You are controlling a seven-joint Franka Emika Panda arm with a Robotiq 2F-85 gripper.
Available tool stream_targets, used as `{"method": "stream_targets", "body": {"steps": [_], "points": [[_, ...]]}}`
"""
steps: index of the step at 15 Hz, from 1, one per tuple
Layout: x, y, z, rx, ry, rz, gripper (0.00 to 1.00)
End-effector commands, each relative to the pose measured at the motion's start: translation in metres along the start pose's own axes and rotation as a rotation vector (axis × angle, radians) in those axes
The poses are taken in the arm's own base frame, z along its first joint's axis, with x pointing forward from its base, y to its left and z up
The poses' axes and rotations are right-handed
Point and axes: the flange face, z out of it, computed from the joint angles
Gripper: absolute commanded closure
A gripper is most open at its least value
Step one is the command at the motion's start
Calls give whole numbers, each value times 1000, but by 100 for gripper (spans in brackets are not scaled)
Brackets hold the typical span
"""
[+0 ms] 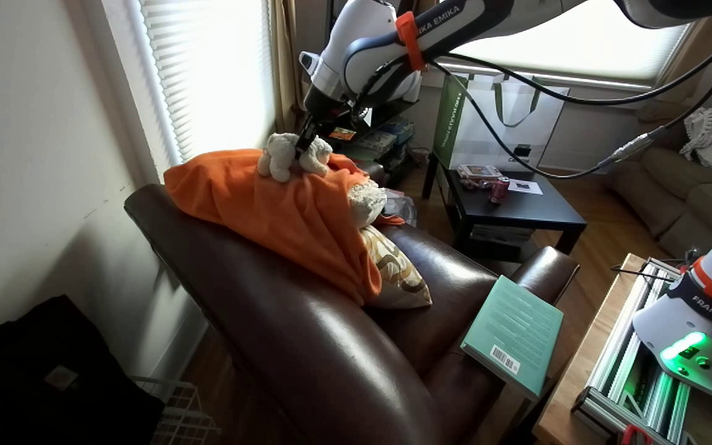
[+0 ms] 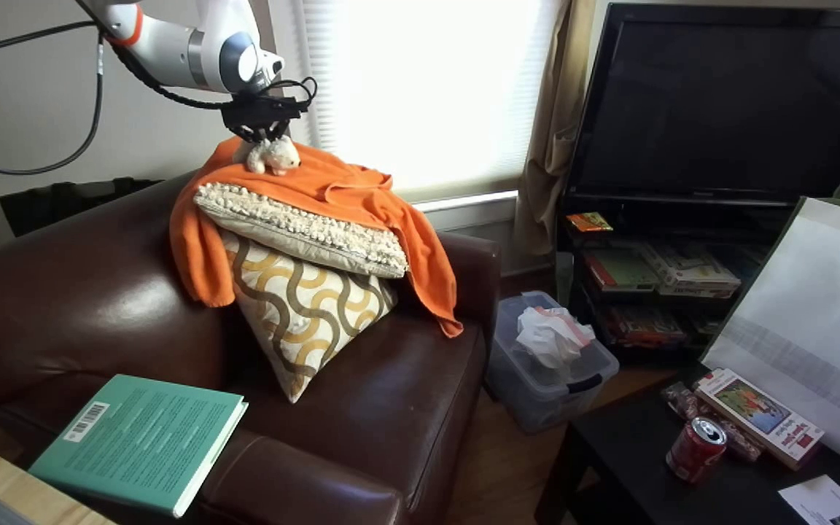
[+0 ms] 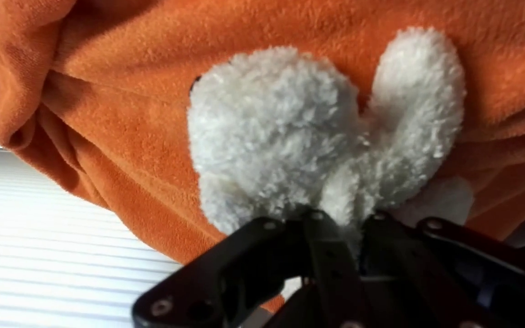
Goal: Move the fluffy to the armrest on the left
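Observation:
The fluffy, a small cream-white plush animal [image 1: 279,154], is at the top of the orange blanket heap. It also shows in an exterior view [image 2: 279,154] and in the wrist view [image 3: 280,123], head to the left and a limb to the right. My gripper [image 1: 302,148] points down onto it; its fingers [image 3: 342,223] are close together with fur pinched between them. The toy touches the blanket. The chair's glossy dark brown armrests show in an exterior view: a near one [image 2: 310,474] and a far one [image 2: 475,255] beyond the blanket.
The orange blanket [image 2: 245,179] covers a textured cushion [image 2: 303,226] and a patterned cushion [image 2: 310,292]. A teal book [image 2: 143,437] lies across the near armrest. The window blind [image 1: 214,74] is close behind the toy. A black table [image 1: 510,201] holds a can [image 1: 499,190].

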Motion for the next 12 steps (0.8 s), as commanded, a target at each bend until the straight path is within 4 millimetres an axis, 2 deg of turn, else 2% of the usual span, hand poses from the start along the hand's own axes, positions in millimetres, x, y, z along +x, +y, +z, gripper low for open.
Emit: {"method": "stream_targets", "body": {"steps": [1, 7, 9, 12], "points": [[6, -7, -31, -22, -34, -19, 97], [23, -28, -107, -55, -57, -65, 97], [24, -39, -134, -92, -74, -74, 97], [13, -62, -173, -136, -110, -66, 97]]}}
